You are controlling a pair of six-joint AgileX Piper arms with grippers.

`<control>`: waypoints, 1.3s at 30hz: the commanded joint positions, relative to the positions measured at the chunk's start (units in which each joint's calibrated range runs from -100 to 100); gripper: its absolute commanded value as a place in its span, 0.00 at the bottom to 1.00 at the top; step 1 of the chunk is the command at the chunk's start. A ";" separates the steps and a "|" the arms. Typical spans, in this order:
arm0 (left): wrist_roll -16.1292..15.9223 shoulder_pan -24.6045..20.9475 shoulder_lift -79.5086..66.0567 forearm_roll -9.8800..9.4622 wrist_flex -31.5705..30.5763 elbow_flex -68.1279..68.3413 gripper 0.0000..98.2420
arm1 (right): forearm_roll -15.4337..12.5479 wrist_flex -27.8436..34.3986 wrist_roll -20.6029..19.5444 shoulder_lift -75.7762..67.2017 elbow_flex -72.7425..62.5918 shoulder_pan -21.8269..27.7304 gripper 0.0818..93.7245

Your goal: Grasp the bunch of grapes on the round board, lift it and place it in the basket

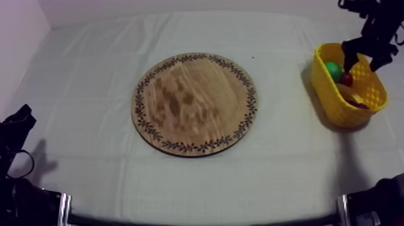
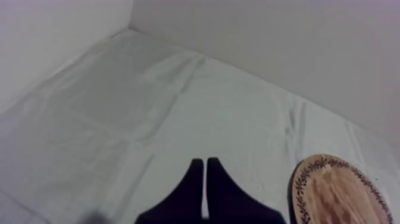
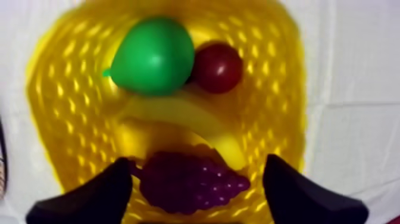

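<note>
Between spread fingers of the right claw, grapes lie seemingly untouched.

Banana partly under grapes

Count: one round patterned wooden board; one yellow basket; one green pear; one small red fruit; one yellow banana; one purple bunch of grapes.

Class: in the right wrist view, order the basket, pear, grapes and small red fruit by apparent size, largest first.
1. Basket.
2. Pear and grapes: they look alike, so unranked.
3. Small red fruit.
</note>
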 commanded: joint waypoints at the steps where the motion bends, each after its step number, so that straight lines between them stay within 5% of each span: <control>1: 0.01 -0.01 0.03 0.01 0.03 0.04 0.00 | -0.41 -5.26 -1.01 -5.31 2.92 0.60 0.54; 17: 0.01 -0.01 0.03 0.01 0.03 0.04 0.00 | 2.45 -33.81 -3.17 -35.90 35.58 1.87 0.18; 23: 0.01 -0.01 0.03 0.01 0.03 0.04 0.00 | -2.41 -41.78 0.71 -48.37 47.09 1.01 0.04; 29: 0.01 -0.01 0.03 0.01 0.03 0.04 0.00 | -13.24 -48.61 9.33 -61.71 59.49 0.66 0.01; 34: 0.01 -0.01 0.03 0.01 0.03 0.04 0.00 | -18.74 -49.40 11.87 -72.59 68.28 -0.88 0.00; 39: 0.02 -0.01 0.03 0.01 0.03 0.04 0.00 | -17.30 -44.18 7.32 -82.15 71.42 -3.55 0.00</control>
